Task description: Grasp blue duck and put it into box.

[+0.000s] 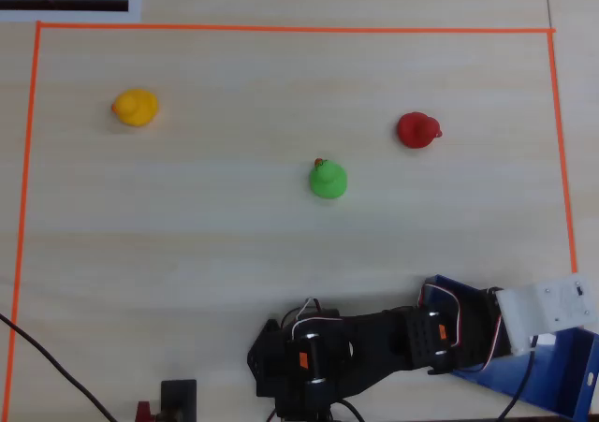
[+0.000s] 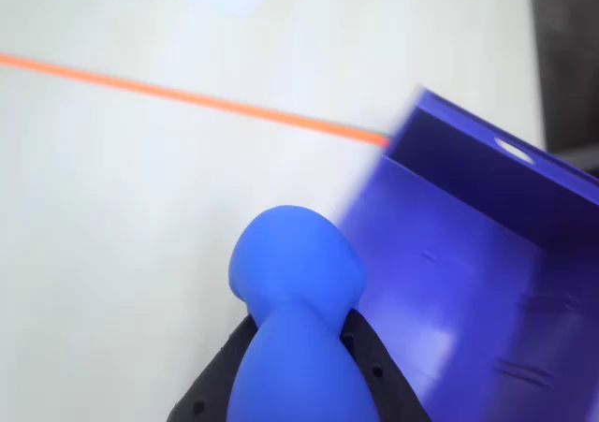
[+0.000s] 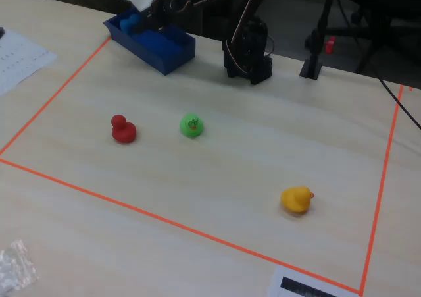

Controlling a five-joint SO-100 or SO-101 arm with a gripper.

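The blue duck (image 2: pixel 298 282) is clamped between my black jaws, head pointing away from the camera in the wrist view. My gripper (image 2: pixel 299 327) is shut on it and holds it in the air by the near wall of the blue box (image 2: pixel 487 282). In the fixed view the gripper (image 3: pixel 140 19) and the duck (image 3: pixel 132 22) hang over the far left end of the box (image 3: pixel 172 52). In the overhead view the box (image 1: pixel 567 377) lies at the bottom right. The white wrist mount (image 1: pixel 547 312) hides the duck there.
A green duck (image 1: pixel 328 179), a red duck (image 1: pixel 416 130) and a yellow duck (image 1: pixel 136 107) sit on the table inside the orange tape border (image 1: pixel 281 29). The arm's base (image 1: pixel 304 361) stands at the bottom middle. A cable (image 1: pixel 42 361) runs at the bottom left.
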